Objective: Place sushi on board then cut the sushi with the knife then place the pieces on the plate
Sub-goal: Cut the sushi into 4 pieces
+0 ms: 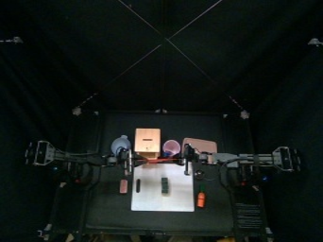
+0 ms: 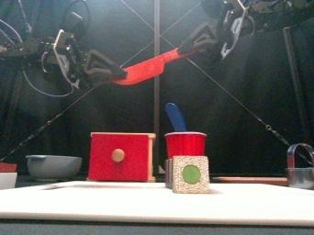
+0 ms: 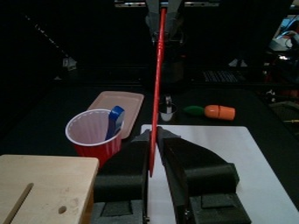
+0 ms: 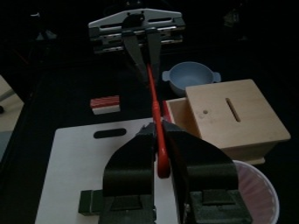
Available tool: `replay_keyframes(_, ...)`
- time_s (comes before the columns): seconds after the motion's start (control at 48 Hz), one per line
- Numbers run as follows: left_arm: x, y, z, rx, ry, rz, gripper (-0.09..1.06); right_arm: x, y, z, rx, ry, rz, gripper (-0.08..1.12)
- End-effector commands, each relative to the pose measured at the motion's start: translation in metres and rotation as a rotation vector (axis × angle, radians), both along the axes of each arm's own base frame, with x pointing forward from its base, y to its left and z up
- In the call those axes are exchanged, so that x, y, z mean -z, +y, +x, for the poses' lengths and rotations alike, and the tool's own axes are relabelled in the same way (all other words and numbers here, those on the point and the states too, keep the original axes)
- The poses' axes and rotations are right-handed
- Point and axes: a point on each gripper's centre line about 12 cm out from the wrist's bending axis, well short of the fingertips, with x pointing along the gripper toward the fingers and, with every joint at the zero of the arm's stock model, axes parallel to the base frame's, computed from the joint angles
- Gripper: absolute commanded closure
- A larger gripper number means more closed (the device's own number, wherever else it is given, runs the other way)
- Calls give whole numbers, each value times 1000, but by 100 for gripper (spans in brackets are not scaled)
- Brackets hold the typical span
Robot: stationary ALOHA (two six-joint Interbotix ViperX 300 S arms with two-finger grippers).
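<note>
A red toy knife [image 2: 153, 66] hangs high above the white cutting board [image 1: 143, 201], stretched between both grippers. My left gripper [image 2: 108, 72] is shut on its lower end and my right gripper [image 2: 196, 48] is shut on its upper end. In the left wrist view the red knife [image 3: 158, 79] shows edge-on between the jaws. The sushi roll [image 1: 164, 186] lies on the board's middle; from the front it shows a speckled face with a green centre [image 2: 188, 173]. The pink tray [image 1: 202, 145] lies at the back right.
Behind the board stand a wooden box with a red drawer front [image 2: 120, 156], a red cup [image 2: 186, 144] holding a blue knife [image 2: 175, 117], and a blue-grey bowl [image 2: 53, 166]. An orange toy [image 1: 199, 199] lies right of the board, a red-and-white toy [image 1: 123, 186] left, and a metal cutter [image 2: 300, 169] far right.
</note>
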Motion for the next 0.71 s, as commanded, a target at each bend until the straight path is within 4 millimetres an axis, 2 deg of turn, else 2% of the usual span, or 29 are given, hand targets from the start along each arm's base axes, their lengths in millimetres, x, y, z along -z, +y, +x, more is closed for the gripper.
replay_keyframes(0.021,2,-19,1,63,14,-1,59,23,15,-6,-48,57,-5,62)
replay_keyframes(0.104,14,-38,3,128,55,-2,59,56,31,-14,-99,152,-2,62)
replay_keyframes(0.167,27,-47,9,156,98,0,59,71,35,-18,-110,195,6,62)
replay_keyframes(0.396,72,-75,48,224,226,11,59,86,44,-25,-147,296,1,62)
replay_keyframes(0.5,81,-82,66,236,238,11,59,95,54,-32,-176,370,10,62)
replay_keyframes(0.708,92,-78,77,205,297,1,59,104,54,-39,-184,419,-1,62)
